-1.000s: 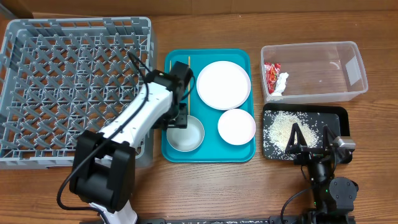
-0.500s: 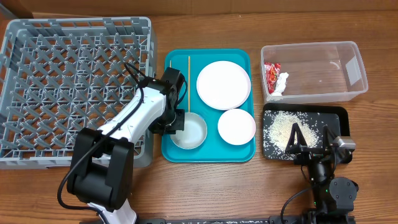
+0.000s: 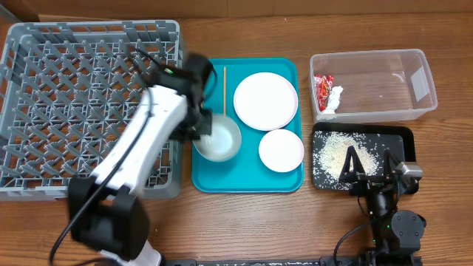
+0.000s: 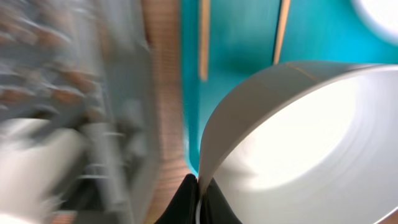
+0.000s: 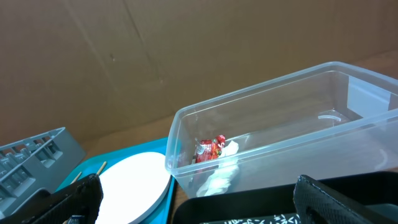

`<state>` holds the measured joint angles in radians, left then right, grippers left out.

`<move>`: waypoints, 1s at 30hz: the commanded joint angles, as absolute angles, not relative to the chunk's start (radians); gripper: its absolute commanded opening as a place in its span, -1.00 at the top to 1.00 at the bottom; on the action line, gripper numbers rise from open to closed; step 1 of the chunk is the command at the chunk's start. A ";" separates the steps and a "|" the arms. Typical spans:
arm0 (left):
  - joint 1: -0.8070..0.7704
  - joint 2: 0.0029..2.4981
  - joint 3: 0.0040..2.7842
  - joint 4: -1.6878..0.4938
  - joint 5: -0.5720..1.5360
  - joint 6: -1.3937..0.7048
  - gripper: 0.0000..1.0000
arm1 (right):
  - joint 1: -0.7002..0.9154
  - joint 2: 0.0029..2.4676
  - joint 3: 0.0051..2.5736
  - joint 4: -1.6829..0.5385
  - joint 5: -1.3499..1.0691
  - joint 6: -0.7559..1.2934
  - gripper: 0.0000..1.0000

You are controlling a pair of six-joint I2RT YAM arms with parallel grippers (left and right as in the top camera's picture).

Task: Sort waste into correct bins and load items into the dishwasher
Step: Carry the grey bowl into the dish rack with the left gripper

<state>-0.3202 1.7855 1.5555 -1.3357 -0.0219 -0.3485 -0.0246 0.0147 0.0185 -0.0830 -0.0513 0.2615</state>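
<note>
My left gripper is shut on the near rim of a white bowl, held over the left side of the teal tray. In the left wrist view the black fingers pinch the rim of the bowl, with the tray's chopsticks behind it. The grey dish rack is just to the left. A large white plate and a small plate lie on the tray. My right gripper stands open over the black tray of rice, holding nothing.
A clear bin at the back right holds a red wrapper and white tissue. The right wrist view shows that bin, the wrapper, the large plate and a corner of the rack.
My left gripper closed on the bowl's rim and lifted the bowl. The right arm has not moved.
</note>
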 commanded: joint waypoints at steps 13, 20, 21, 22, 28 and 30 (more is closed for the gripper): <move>0.149 1.724 1.825 -1.620 -0.994 -0.792 0.92 | -0.028 0.003 0.008 -0.078 -0.046 0.262 -1.00; 0.235 1.871 1.824 -1.567 -1.130 -0.816 0.92 | -0.028 0.003 0.008 -0.078 -0.046 0.262 -1.00; 0.243 1.890 1.824 -1.568 -1.143 -0.816 0.92 | -0.028 0.003 0.008 -0.078 -0.046 0.262 -1.00; 0.248 1.904 1.824 -1.567 -1.157 -0.816 0.92 | -0.028 0.003 0.008 -0.078 -0.046 0.262 -1.00; 0.285 1.970 1.824 -1.486 -1.190 -0.792 0.92 | -0.028 0.003 0.008 -0.078 -0.046 0.262 -1.00; 0.290 1.993 1.824 -1.441 -1.191 -0.746 0.92 | -0.028 0.003 0.008 -0.078 -0.046 0.262 -1.00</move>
